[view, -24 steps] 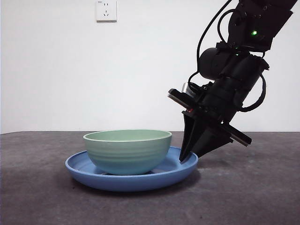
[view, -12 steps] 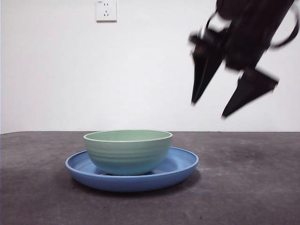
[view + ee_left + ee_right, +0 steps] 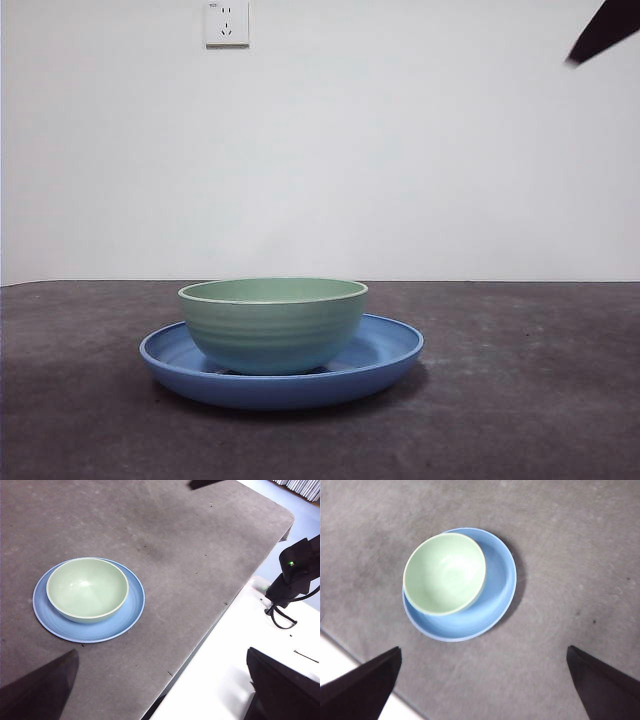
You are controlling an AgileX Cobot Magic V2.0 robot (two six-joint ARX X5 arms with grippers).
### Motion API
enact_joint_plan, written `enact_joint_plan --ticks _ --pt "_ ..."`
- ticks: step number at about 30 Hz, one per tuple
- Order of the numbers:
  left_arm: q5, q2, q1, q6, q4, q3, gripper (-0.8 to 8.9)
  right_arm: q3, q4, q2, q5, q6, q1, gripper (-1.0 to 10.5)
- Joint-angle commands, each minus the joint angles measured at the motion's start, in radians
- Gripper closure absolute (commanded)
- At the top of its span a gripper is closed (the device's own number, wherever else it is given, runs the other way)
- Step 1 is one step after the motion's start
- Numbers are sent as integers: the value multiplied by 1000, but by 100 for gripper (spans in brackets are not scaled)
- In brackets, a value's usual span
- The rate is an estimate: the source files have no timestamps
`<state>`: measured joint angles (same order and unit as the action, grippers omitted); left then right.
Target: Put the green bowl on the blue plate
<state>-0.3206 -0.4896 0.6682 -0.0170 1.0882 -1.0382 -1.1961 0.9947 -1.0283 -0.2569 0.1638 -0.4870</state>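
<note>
Mint-green ribbed bowl (image 3: 272,323) sits off-centre on the glossy blue round plate (image 3: 385,352), on the dark grey surface (image 3: 520,400). Since a second ago the right gripper (image 3: 482,687) has left the plate's rim and lifted high above, jaws spread wide. Left gripper (image 3: 160,690) waits aside, jaws apart.

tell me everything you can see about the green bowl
The green bowl is pale mint green, round and deep, with faint horizontal ribs on its outer wall and a lighter rim. It looks like smooth plastic or glazed ceramic. It stands upright and empty, its glossy inside catching light. It sits on the blue plate, off centre, so more of the plate shows on one side. Only the plate touches it; neither gripper is near it.
</note>
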Motion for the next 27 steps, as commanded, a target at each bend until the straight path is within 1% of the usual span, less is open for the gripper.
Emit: enact_joint_plan --ticks 1,7,14,19,24,25,27 --pt "-6 -3 7 -2 -11 -6 134 12 3 68 3 -14 -43 325" --pt "-6 -3 7 -2 -11 -6 134 121 -18 247 4 -10 -114 326" --pt "-6 -3 7 -2 -11 -6 134 248 -29 430 4 30 -120 326" --pt "-6 -3 7 -2 -11 -6 134 276 -28 501 2 43 -120 326" --pt "-6 -3 7 -2 -11 -6 138 276 -29 515 -5 66 -120 326" --pt "-6 -3 7 -2 -11 -6 147 276 -29 515 -5 71 -120 326" --pt "-6 -3 7 -2 -11 -6 231 276 -29 515 -5 81 -120 332"
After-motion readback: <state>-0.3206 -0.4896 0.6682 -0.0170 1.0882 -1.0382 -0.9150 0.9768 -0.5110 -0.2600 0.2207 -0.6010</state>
